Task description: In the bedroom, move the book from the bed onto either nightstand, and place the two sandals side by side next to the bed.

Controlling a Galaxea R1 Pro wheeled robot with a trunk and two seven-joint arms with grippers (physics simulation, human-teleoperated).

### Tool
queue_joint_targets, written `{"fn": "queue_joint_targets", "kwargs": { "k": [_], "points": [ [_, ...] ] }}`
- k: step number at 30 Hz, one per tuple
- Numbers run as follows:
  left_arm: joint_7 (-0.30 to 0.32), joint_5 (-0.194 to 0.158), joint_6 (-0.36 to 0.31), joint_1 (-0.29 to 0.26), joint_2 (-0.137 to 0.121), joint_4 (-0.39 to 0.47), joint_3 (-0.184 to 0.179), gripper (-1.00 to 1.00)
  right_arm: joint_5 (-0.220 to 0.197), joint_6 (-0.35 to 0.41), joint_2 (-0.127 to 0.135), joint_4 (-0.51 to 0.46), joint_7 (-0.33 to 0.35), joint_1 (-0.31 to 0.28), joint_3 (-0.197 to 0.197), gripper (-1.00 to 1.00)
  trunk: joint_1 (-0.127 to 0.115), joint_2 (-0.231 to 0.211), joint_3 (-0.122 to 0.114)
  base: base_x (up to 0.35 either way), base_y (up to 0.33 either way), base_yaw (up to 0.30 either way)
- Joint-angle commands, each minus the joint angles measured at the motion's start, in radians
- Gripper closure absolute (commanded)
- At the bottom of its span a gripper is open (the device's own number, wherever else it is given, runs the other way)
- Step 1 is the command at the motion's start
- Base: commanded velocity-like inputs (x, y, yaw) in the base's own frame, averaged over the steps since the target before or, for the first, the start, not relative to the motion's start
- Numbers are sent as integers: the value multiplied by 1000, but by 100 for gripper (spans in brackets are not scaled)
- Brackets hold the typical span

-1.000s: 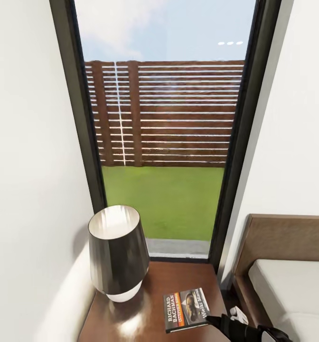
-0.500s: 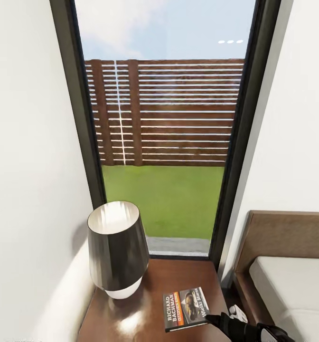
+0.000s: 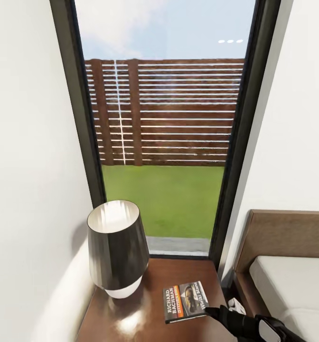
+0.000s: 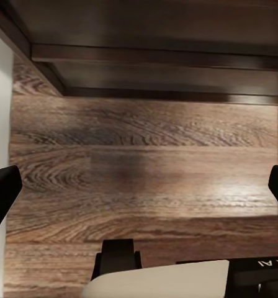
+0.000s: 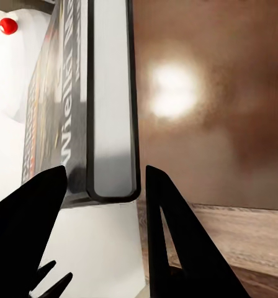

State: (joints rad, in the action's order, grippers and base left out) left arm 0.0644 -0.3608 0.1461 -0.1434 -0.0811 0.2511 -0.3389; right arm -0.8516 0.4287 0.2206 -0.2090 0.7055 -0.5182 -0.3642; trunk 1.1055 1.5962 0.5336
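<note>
One book point(image 3: 186, 301) lies flat on the glossy dark brown nightstand point(image 3: 131, 323) at the lower centre of the head frame, cover up, its lettering running sideways, near the stand's right edge. Just left of it and apart from it stands a lamp point(image 3: 117, 249) with a dark flared shade and a white base. The right hand point(image 3: 214, 313) reaches in from the lower right corner of the head frame, its black tip at the book's lower right corner. In the right wrist frame the right hand point(image 5: 102, 186) has its two black fingers point(image 5: 170, 236) parted on either side of the book's point(image 5: 111, 99) edge, with a gap showing between the right finger and the book, so it is open around the book and not clamped on it. Behind the nightstand a tall black-framed window point(image 3: 164, 128) fills the middle of the head frame, showing a slatted wooden fence point(image 3: 169, 111) above grass point(image 3: 164, 199). At the lower right of that frame sits the bed point(image 3: 292, 294), with its brown headboard and light grey mattress. The left wrist frame looks onto wood-plank floor point(image 4: 145, 167), with the left hand's point(image 4: 139, 192) dark fingertips point(image 4: 2, 192) at the two side edges of the frame, spread wide and holding nothing.
</note>
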Motion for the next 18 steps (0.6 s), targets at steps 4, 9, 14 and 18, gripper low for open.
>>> {"fn": "queue_joint_targets", "kwargs": {
  "k": [4,9,14,18],
  "points": [
    [3,-10,4,-1,-1,0,-7,-100,-9,24,1,0,-2,-12,-4,100,15,29,14,0,0,0],
    [3,-10,4,-1,-1,-1,-6,-100,-10,32,0,0,-54,-27,-1,100,35,64,29,0,0,0],
    [3,-10,4,-1,-1,-1,-6,-100,-10,34,-1,0,-90,-33,5,100,38,71,32,0,0,0],
    [3,-10,4,-1,-1,-1,-7,-100,-10,35,-1,0,-101,-35,7,100,38,71,32,0,0,0]
  ]
}}
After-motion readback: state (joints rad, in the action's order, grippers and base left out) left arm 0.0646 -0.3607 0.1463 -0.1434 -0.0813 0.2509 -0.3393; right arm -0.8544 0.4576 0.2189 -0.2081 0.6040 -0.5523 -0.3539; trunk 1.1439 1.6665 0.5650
